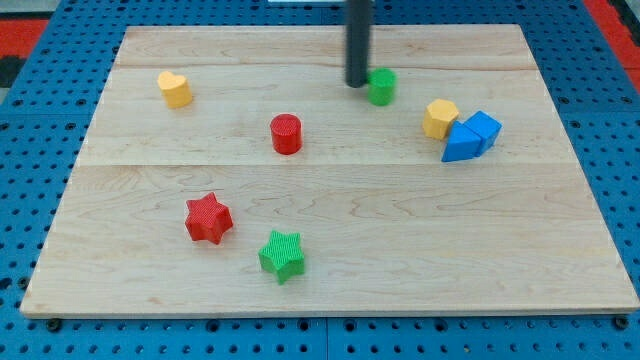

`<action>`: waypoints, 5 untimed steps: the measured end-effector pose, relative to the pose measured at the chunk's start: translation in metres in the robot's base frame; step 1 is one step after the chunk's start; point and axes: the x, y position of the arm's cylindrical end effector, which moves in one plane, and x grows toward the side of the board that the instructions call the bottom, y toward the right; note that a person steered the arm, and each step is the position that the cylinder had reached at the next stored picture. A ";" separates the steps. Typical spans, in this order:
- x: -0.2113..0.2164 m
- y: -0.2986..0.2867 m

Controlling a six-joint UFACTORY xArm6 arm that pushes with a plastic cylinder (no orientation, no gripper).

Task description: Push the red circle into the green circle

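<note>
1 red circle [286, 134] sits lower-left of my tip [357, 84] (beside green circle [382, 87]).

I see no readable text, label, brand or number anywhere on my desk [330, 290] or its blocks.

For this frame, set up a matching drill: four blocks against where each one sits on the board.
Blocks:
1. green circle
2. yellow heart
3. green star
4. blue triangle

Places:
A. view's upper left
B. just right of my tip
C. near the view's bottom, right of the red star
D. view's right, beside the yellow hexagon

Pairs: 1-B, 2-A, 3-C, 4-D
</note>
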 end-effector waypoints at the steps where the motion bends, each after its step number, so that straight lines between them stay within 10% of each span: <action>1: 0.006 0.018; 4: 0.014 0.014; 5: -0.005 -0.074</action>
